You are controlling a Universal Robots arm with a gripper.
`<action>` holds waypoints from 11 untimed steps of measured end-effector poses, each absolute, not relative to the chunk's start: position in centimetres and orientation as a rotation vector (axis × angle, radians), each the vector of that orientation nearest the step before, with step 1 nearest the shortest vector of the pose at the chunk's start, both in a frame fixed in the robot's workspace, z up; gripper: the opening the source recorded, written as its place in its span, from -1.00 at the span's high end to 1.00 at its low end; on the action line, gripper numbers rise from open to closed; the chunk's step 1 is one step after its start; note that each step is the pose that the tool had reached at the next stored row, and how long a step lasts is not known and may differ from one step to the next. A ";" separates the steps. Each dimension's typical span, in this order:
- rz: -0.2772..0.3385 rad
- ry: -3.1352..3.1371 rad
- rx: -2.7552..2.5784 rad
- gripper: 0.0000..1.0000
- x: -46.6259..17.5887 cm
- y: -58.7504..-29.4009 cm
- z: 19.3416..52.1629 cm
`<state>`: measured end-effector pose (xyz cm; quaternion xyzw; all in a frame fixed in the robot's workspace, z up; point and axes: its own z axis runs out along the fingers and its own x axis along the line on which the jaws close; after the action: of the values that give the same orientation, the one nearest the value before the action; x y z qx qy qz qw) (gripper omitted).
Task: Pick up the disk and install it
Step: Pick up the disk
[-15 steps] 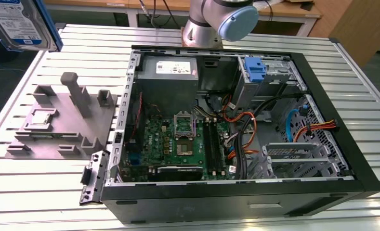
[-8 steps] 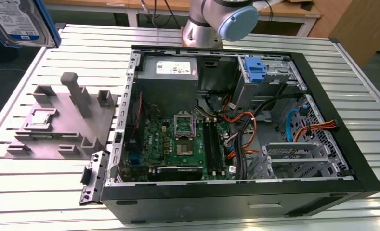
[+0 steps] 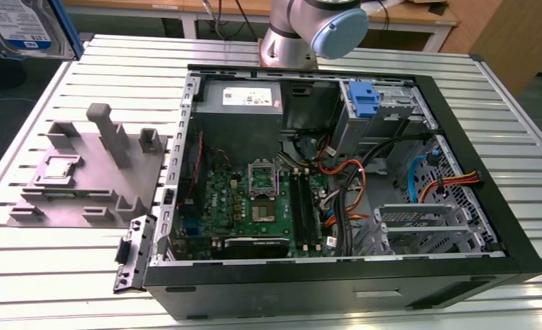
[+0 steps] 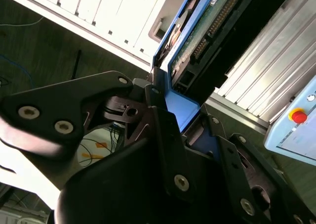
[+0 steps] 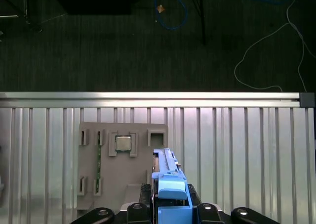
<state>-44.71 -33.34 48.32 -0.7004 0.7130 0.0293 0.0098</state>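
The disk (image 3: 23,27), silver-grey with a white-and-blue label in a bright blue carrier, hangs in the air at the exterior view's far upper left, beyond the table's corner. In the first wrist view its blue carrier (image 5: 170,189) stands edge-on between the black fingers of my gripper (image 5: 170,209), high above the slatted table. The second wrist view shows the disk's green circuit-board side (image 4: 207,31) and the blue frame clamped in the gripper (image 4: 170,112). The gripper is shut on the disk.
An open black computer case (image 3: 490,206) lies on the slatted table (image 3: 60,275), holding a motherboard (image 3: 252,199), a grey power-supply box (image 3: 243,103) and a blue-fronted drive bay (image 3: 367,103). A grey fixture plate (image 3: 87,172) carrying a processor chip (image 5: 123,143) lies at the exterior view's left. The arm's base (image 3: 308,34) stands behind the case.
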 end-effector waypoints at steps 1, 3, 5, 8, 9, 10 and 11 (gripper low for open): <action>0.091 2.226 -2.187 0.26 -44.7 -33.3 48.3; 0.092 2.226 -2.187 0.26 -44.7 -33.5 48.3; 0.091 2.226 -2.187 0.26 -44.7 -33.7 48.3; 0.091 2.226 -2.187 0.26 -44.7 -34.2 48.3; 0.092 2.226 -2.187 0.26 -44.7 -34.4 48.3; 0.091 2.226 -2.187 0.26 -44.7 -34.5 48.3; 0.092 2.226 -2.187 0.26 -44.7 -34.7 48.3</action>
<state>-44.70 -34.65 48.32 -0.7004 0.7131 0.0293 0.0098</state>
